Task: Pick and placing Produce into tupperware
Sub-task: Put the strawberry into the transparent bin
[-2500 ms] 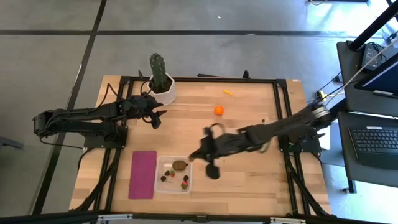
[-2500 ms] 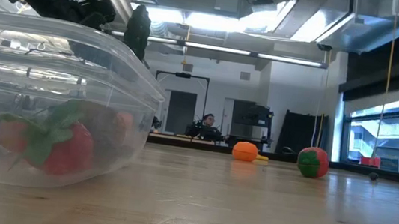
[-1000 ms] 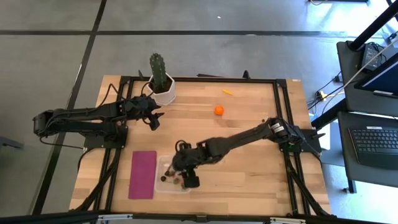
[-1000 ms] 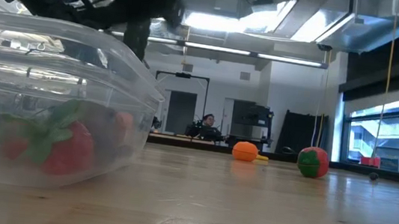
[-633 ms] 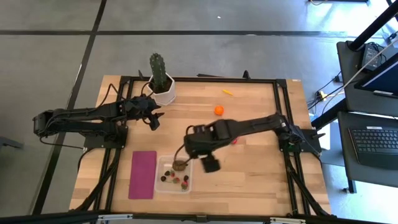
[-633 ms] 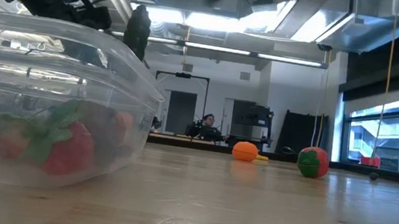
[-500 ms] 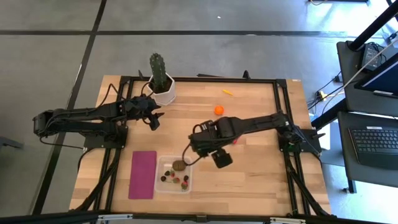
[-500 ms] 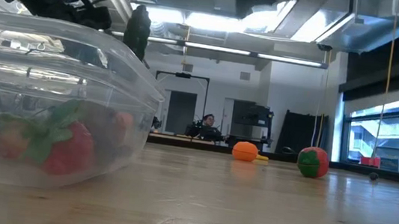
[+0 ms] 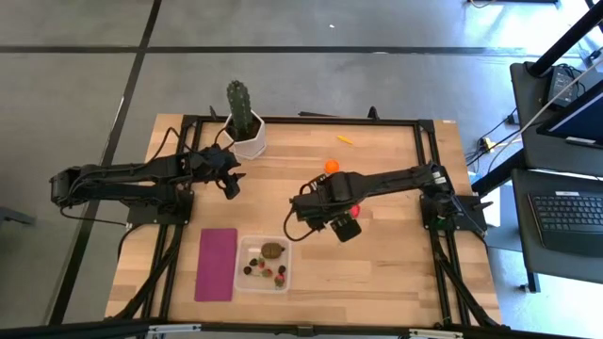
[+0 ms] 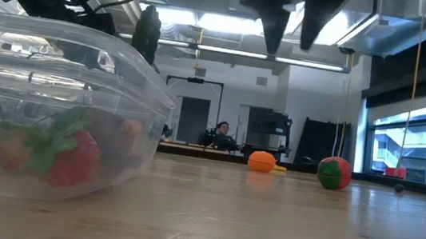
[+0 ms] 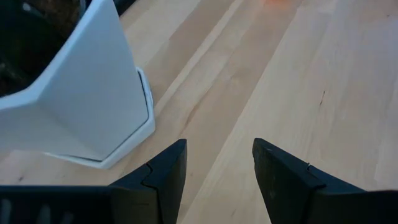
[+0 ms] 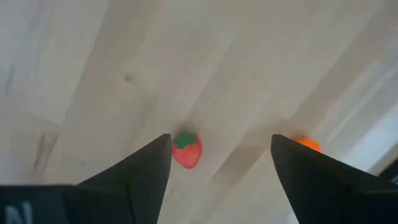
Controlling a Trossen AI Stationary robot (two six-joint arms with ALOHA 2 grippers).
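The clear tupperware sits near the table's front edge. It holds a brown kiwi, strawberries and small dark berries. A loose strawberry lies at mid-table. An orange ball and a thin yellow piece lie farther back. My right gripper hangs open above the table, its fingers pointing down and framing the loose strawberry well below them. My left gripper is open and empty next to the cactus's white pot.
A tall green cactus in its white pot stands at the far left. A flat magenta rectangle lies left of the tupperware. A tiny dark thing lies on the table toward the right. Bare wood surrounds the loose strawberry.
My right gripper has moved away from the tupperware. It has swung toward the table's far right, from over the tub to above the loose strawberry at mid-table. The fruit in the tub and the loose fruit have stayed where they were.
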